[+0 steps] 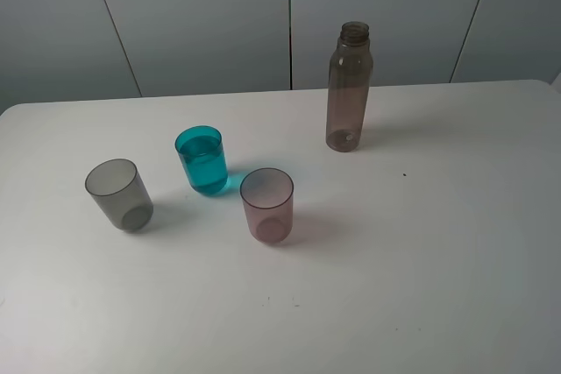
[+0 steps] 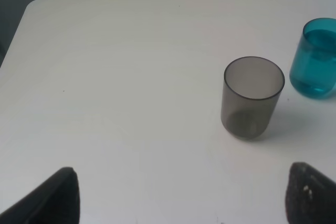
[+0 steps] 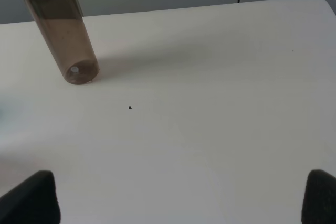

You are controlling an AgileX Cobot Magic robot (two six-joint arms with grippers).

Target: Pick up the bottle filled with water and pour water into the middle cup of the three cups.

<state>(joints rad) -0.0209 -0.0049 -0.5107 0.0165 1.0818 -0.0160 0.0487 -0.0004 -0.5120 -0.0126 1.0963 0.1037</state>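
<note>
My left gripper (image 2: 178,195) and right gripper (image 3: 178,198) hung spread wide, holding nothing, neither near any object. The bottle (image 1: 348,88) stood upright on the table (image 1: 456,243), apart from the three cups. The middle cup (image 1: 202,159) already held water, so I judged the pour done.

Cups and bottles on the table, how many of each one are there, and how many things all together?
Cups: 3, the grey cup, the middle cup in teal-blue with water in it, and the pink cup.
Bottles: 1, the bottle, smoky brown with no cap, standing upright.
Total: 4 things on the white table.
</note>
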